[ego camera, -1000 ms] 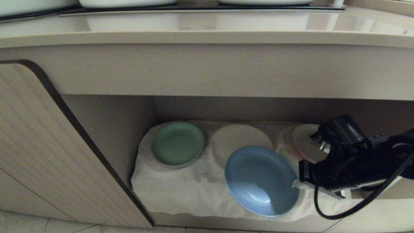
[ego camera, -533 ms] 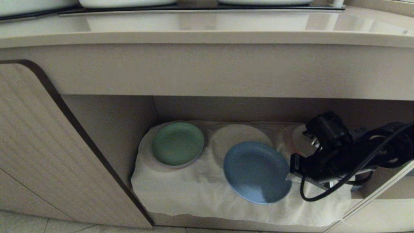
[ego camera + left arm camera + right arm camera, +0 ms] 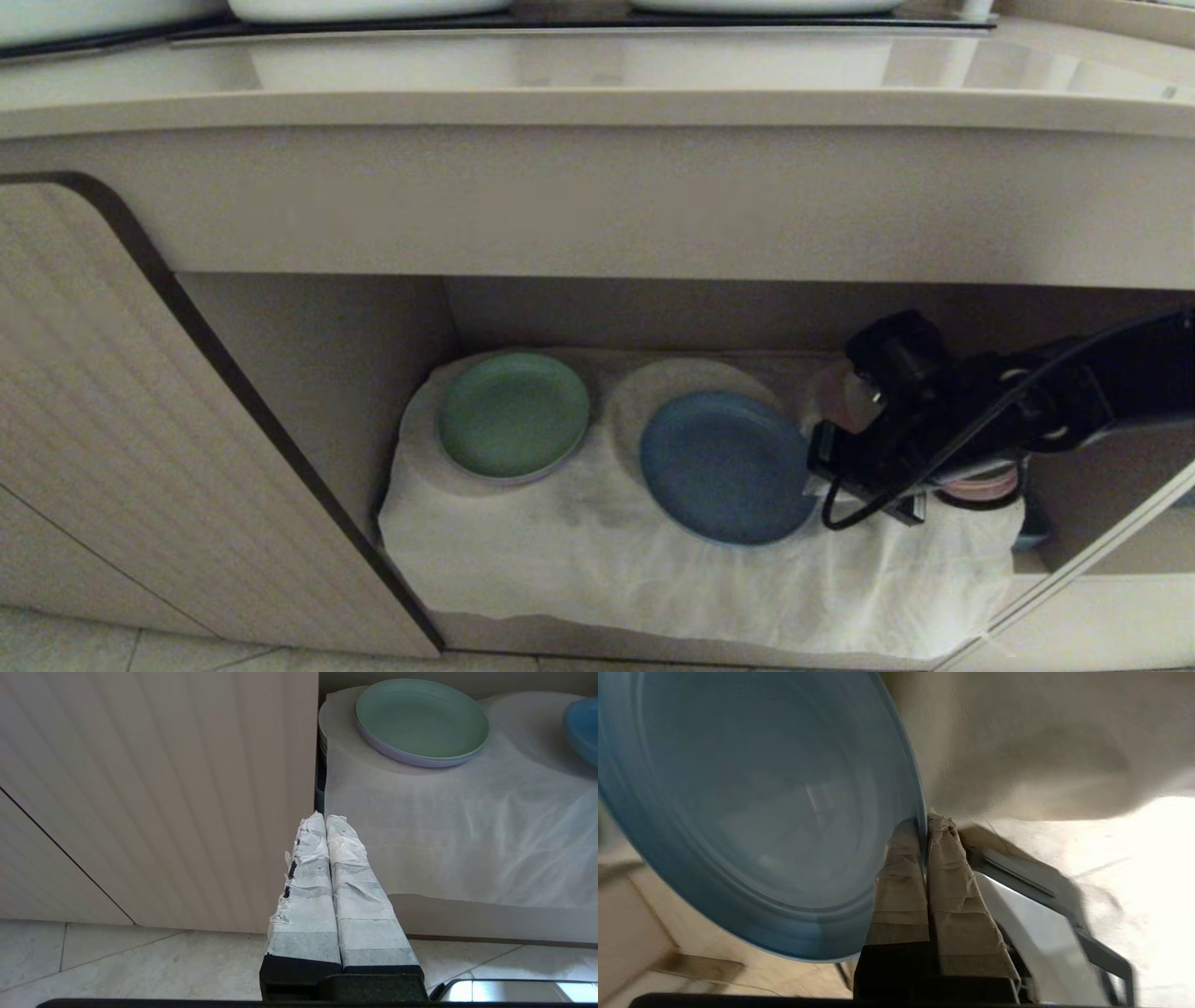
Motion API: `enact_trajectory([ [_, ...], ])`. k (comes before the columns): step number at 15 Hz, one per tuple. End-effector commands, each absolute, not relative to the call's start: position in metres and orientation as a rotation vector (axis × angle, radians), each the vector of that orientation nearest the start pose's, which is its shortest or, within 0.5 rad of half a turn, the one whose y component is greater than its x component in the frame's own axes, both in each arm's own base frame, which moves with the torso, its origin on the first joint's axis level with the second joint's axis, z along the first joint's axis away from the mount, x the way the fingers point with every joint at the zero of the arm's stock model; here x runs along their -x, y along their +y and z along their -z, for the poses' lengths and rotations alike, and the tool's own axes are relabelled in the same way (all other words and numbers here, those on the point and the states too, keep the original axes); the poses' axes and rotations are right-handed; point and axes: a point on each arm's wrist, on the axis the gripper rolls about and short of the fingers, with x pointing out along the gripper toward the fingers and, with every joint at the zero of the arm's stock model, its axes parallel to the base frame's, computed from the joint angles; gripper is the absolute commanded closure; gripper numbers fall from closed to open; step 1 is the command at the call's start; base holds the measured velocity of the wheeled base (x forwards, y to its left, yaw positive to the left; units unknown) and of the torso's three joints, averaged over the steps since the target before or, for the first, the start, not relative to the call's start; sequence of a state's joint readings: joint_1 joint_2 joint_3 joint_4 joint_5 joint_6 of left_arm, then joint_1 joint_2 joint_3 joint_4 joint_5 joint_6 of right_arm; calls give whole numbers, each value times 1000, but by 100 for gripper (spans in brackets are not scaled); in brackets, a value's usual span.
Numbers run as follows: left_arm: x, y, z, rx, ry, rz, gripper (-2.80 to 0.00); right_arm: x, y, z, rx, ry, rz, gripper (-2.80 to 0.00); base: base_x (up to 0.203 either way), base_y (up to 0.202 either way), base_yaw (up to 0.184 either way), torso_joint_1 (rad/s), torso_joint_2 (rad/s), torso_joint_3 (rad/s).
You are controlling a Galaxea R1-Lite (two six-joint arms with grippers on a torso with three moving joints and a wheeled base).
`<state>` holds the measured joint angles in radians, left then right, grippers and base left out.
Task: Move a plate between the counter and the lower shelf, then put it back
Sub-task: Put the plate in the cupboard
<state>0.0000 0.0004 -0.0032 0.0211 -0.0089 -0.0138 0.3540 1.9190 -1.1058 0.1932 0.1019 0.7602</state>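
- Down on the lower shelf (image 3: pixel 308 373), I hold the plate (image 3: pixel 726 465) by its right edge, just right of the green plate (image 3: pixel 513 415).
- My right gripper (image 3: pixel 923 826) is pinched tight on the rim, fingers (image 3: pixel 901 858) together on it.
- I think I should lower it slowly and flat onto the white cloth (image 3: pixel 560 551).
- I let go only when it rests.
- My left gripper (image 3: pixel 325 819) waits outside, fingers pressed together, holding nothing.
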Motion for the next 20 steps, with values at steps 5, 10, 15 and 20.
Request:
enact_trajectory([
  [5,23,0,-74,15,18,9,0,-333,124,-115,-602,1091,15,0,0,0,0,0,0,0],
  [10,23,0,-74,14,18,9,0,-342,127,-116,-630,1078,24,0,0,0,0,0,0,0],
  [15,23,0,-74,14,18,9,0,-346,129,-115,-638,1075,23,0,0,0,0,0,0,0],
  [20,23,0,-74,14,18,9,0,-351,130,-111,-638,1080,29,0,0,0,0,0,0,0],
])
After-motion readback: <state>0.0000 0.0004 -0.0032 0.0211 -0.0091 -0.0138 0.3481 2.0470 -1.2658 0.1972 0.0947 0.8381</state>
